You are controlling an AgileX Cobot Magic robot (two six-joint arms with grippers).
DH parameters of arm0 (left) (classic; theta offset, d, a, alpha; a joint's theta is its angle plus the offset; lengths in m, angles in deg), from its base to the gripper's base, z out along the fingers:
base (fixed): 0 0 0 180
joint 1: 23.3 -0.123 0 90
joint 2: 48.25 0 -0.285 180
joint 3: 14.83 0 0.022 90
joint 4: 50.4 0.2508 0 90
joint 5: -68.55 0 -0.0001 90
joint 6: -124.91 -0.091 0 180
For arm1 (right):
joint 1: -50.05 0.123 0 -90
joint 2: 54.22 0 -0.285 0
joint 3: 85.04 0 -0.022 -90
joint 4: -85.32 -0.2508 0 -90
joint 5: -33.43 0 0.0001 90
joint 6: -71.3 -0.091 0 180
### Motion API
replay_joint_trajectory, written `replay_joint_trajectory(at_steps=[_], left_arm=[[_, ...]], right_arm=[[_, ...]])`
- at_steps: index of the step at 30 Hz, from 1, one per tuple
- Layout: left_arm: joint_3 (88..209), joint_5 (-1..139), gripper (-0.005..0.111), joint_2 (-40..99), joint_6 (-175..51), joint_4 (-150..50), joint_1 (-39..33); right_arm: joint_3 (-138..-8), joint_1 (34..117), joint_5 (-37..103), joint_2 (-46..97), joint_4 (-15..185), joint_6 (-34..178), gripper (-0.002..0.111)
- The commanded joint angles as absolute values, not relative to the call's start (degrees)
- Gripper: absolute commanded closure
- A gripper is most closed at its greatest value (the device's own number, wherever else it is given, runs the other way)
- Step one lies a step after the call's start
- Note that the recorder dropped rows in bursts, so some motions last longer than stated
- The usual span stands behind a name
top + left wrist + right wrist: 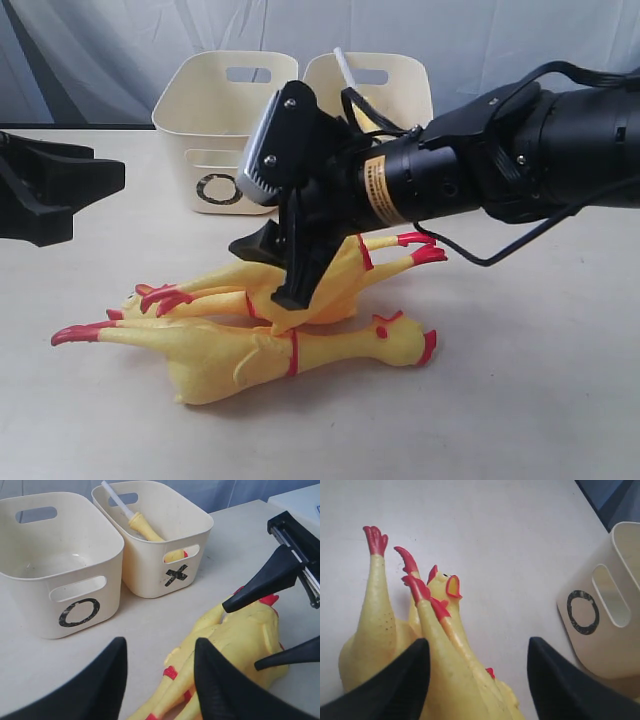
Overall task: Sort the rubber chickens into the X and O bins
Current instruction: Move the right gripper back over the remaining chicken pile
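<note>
Three rubber chickens lie pressed together on the table. The front chicken [300, 350] has its head to the right. My right gripper [265, 272] is open above the rear chickens [335, 285], with nothing between its fingers. The grip has not closed. My left gripper [95, 195] hangs open and empty at the far left, above the table, and chicken legs [200, 670] show beyond its fingers. The O bin [215, 150] looks empty. The X bin [150, 575] holds a yellow chicken [147, 530], partly hidden.
The two bins stand side by side at the back of the table, the O bin on the left. A white stick [117, 502] pokes up from the X bin. Bare tabletop [540, 400] lies in front and to the right of the chickens.
</note>
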State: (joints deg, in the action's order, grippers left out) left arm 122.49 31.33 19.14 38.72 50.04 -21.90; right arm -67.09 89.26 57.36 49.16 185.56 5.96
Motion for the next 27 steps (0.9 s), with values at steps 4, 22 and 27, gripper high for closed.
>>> replay_joint_trajectory(at_steps=[4,22,27], left_arm=[[122.0,32.8,0.065,19.3,38.6,49.5,-22.0],[122.0,32.5,0.065,19.3,38.6,49.5,-22.0],[122.0,32.5,0.065,19.3,38.6,49.5,-22.0]], right_arm=[[-66.8,91.8,53.2,49.1,185.3,5.8,0.053],[-66.8,91.8,54.8,49.1,185.3,3.6,0.053],[-66.8,91.8,55.8,49.1,179.5,5.5,0.053]])
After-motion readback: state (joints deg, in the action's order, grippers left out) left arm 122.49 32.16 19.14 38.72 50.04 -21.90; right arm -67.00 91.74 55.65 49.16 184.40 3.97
